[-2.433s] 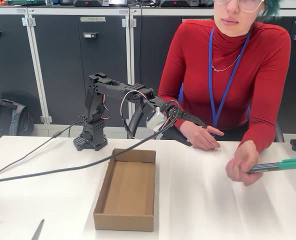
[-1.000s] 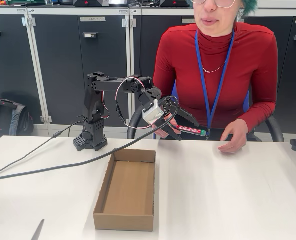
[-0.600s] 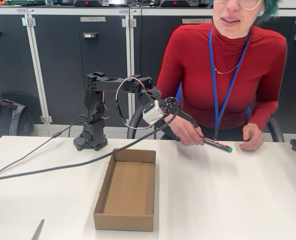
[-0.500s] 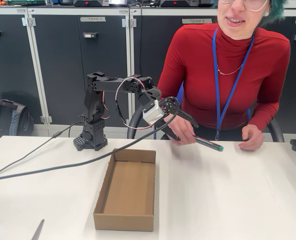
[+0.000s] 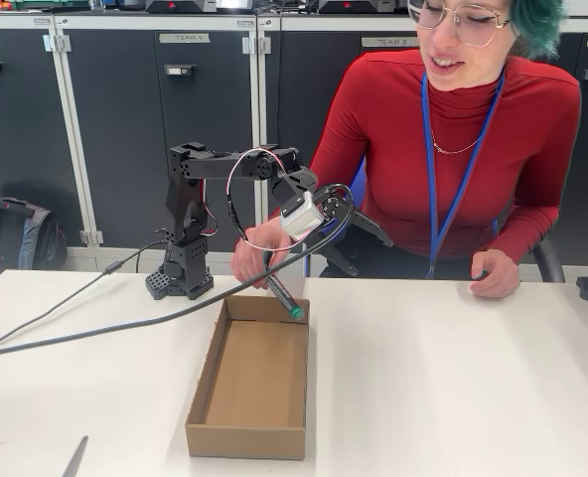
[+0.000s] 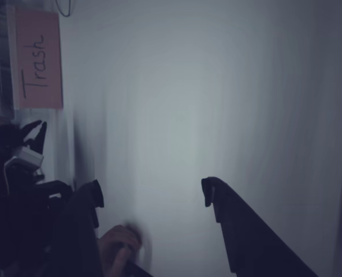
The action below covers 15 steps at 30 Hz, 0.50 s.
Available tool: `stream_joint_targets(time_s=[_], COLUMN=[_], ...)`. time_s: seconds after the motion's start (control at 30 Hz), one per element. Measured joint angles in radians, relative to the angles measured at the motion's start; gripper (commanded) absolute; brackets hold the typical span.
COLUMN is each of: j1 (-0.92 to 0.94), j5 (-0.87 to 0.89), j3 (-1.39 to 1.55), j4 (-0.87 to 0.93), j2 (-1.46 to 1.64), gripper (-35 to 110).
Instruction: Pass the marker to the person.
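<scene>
Sitting behind the white table (image 5: 453, 397), the person (image 5: 453, 149) in the red sweater is holding the marker (image 5: 283, 296) in one hand (image 5: 249, 260). The marker is pointing down, and its green tip is hanging just over the far edge of the brown cardboard box (image 5: 249, 378). The person's other hand (image 5: 495, 275) is resting on the table. The black robot arm (image 5: 229, 169) is reaching out above the table, and its gripper (image 5: 359, 248) is up in the air beside the person. In the wrist view, the gripper (image 6: 151, 193) is standing wide apart with nothing between its fingers (image 6: 217, 196), and a blurry hand (image 6: 119, 248) is showing near the bottom. A pink label (image 6: 39, 60) there is reading "Trash".
</scene>
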Motion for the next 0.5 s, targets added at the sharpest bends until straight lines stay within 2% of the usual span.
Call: stream_joint_targets(time_s=[0.5], j1=[0.0], j5=[-0.006], j3=[0.081], j4=[-0.018], j2=[0.067], gripper=[38])
